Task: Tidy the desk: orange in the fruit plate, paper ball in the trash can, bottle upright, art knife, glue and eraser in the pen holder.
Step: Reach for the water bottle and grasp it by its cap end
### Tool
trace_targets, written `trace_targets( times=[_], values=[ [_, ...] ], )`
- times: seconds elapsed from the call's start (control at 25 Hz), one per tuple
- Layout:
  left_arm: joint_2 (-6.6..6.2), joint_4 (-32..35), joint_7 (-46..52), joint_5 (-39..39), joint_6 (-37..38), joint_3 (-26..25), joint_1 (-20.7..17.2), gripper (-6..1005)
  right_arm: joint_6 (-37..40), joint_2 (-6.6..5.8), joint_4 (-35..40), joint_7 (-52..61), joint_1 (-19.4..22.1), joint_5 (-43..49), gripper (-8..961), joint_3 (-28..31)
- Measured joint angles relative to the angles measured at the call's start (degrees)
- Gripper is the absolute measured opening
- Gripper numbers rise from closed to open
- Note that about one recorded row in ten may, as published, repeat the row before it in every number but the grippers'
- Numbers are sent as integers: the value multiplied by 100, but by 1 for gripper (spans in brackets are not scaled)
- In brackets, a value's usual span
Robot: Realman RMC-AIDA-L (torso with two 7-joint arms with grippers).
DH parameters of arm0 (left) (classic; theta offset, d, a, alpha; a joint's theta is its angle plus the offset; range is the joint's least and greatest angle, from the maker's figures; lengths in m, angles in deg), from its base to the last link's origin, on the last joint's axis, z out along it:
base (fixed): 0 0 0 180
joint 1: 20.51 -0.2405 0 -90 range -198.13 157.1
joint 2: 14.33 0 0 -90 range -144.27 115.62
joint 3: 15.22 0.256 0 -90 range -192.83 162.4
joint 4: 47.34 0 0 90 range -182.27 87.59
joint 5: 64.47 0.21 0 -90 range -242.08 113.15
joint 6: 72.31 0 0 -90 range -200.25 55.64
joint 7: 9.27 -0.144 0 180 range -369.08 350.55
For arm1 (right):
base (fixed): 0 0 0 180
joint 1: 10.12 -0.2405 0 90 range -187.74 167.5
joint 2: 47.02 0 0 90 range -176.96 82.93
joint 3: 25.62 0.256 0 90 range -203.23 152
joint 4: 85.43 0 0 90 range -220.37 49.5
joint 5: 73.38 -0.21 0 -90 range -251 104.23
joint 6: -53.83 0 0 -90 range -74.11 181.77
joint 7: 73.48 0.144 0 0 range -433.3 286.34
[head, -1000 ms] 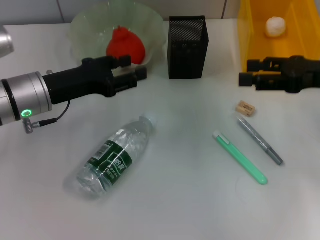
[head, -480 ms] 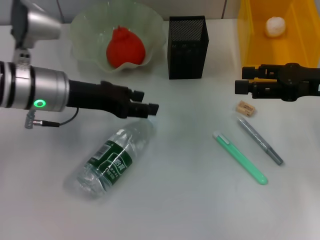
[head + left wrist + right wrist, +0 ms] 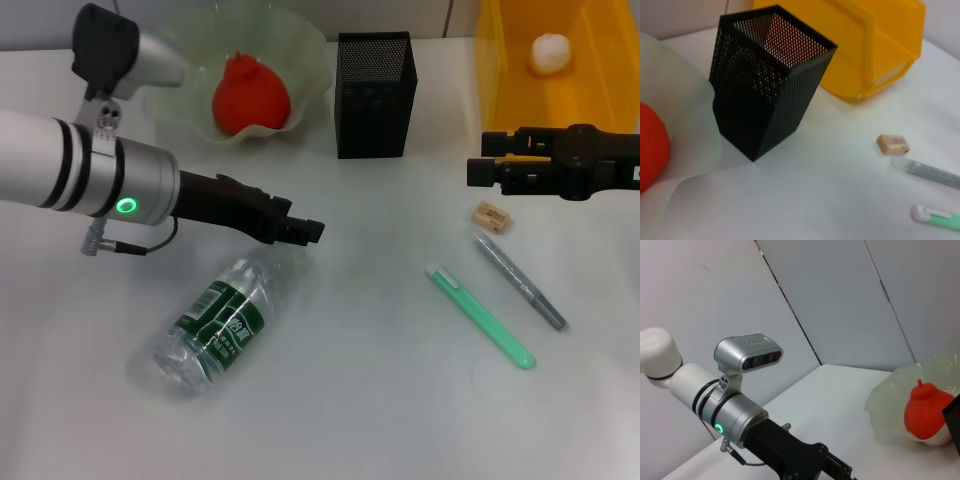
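Bottle (image 3: 226, 320) lies flat, cap under left gripper (image 3: 300, 230).

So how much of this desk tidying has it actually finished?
Two parts look done: the orange sits in the fruit plate, and the paper ball lies in the trash can. The left gripper is over the cap end of the bottle, which lies on its side. The eraser and two pen-shaped items lie on the desk, outside the pen holder; the right gripper hovers above the eraser.
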Motion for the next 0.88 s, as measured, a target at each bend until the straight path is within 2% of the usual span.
trace_targets(
  times=[0.2,0.24,0.44,0.56,0.88],
  values=[
    [4,27,68,36,-32,68,7,622,-7,-6,0,0,-11,0,766,3],
    [8,96,335,151,-163,370,48,622,-7,-7,-1,0,-11,0,766,3],
    [10,97,477,257,-216,505,92,623,-7,-9,0,0,-6,-2,766,1],
    [34,122,983,685,-484,946,255,630,-7,-10,-2,0,5,-4,766,-1],
    [34,85,1172,707,-513,1085,429,628,-12,-4,-18,0,7,-7,766,-3]
  ],
)
